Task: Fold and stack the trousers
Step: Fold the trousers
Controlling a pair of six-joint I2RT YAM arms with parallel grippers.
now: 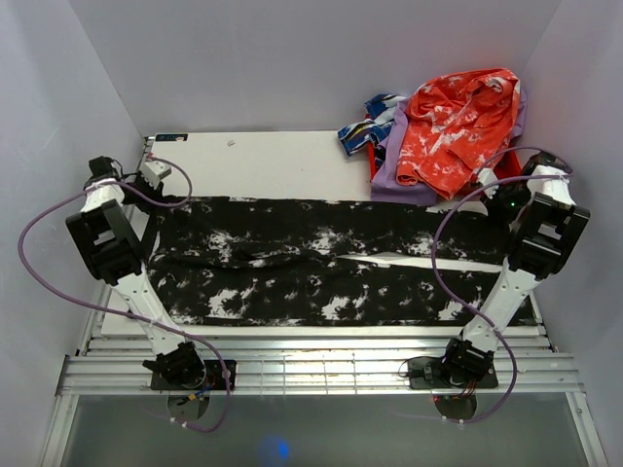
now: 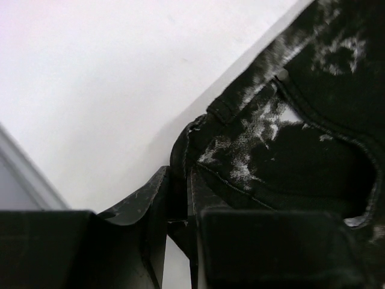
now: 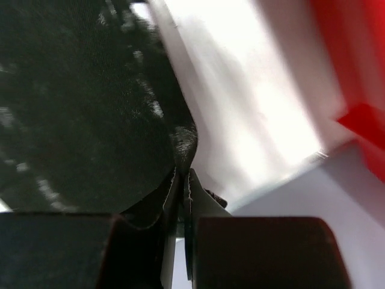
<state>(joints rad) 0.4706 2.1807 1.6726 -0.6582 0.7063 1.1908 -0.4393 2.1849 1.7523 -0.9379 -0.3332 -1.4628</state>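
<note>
The trousers [image 1: 321, 272] lie flat and at full length across the white table [image 1: 263, 161], running left to right just beyond the two arm bases. Their near edge lies close to the table's front edge. The legs lie side by side, with a thin white strip of table showing between them towards the right.

At the far left corner of the cloth, the left gripper [image 2: 179, 180] is narrowly closed, and a fold of the black, white-blotched fabric is pinched between its fingers. A stitched hem runs away from the grip.

At the far right corner, the right gripper [image 3: 182, 174] is closed tight on the edge of the trousers. That view is blurred, so only a thin bit of cloth seems to sit between the fingertips.

Farther back, in the table's far right corner, an orange-red garment [image 1: 453, 126] lies heaped on a lilac cloth [image 1: 389, 161], with a blue-and-white patterned cloth [image 1: 365, 122] just beside it on the left.
</note>
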